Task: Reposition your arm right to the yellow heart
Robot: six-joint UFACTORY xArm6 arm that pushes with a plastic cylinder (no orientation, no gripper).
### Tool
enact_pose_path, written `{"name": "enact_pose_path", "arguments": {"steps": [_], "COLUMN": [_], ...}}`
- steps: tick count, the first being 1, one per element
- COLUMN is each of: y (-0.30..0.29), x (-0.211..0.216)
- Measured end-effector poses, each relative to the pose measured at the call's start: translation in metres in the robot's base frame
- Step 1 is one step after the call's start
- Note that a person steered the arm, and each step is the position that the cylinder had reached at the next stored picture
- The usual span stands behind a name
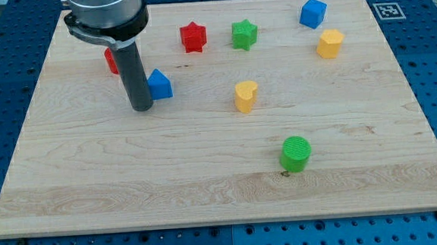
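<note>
Green cylinder (296, 153): this block stood nearest the view's bottom, well apart from my tip, far toward the view's right and below it.
Yellow heart (245, 96): the task's block stood near the board's middle, to the view's right of my tip and at about the same height in the view, with open board between the two; nothing touched it.
My tip (142, 108): the rod's lower end rested on the wooden board (131, 181) in its left half, well to the view's left of the yellow heart. The rod was a bare pusher with nothing to open or close, and it held nothing.
Blue block (159, 84): a small pointed-top piece stood just beside the rod on the view's right, slightly above my tip; whether it touched the rod could not be told.
Red block (111, 61): it stood above my tip, toward the view's left, partly hidden behind the rod, so its shape could not be made out.
Yellow hexagonal block (330, 43): far to the view's right of my tip and higher.
Red star (193, 37): above my tip, to the view's right.
Green star (243, 34): just right of the red star.
Blue cube (312, 13): farthest, near the view's top right.
</note>
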State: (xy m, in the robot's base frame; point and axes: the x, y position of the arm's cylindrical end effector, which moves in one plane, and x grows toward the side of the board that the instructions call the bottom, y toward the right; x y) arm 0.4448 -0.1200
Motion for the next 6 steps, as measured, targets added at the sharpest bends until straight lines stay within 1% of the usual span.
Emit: {"name": "enact_pose_path", "arguments": {"steps": [1, 3, 4, 5, 6], "y": [0.005, 0.077, 0.104, 0.145, 0.178], "x": [0.015, 0.027, 0.041, 0.058, 0.054]}}
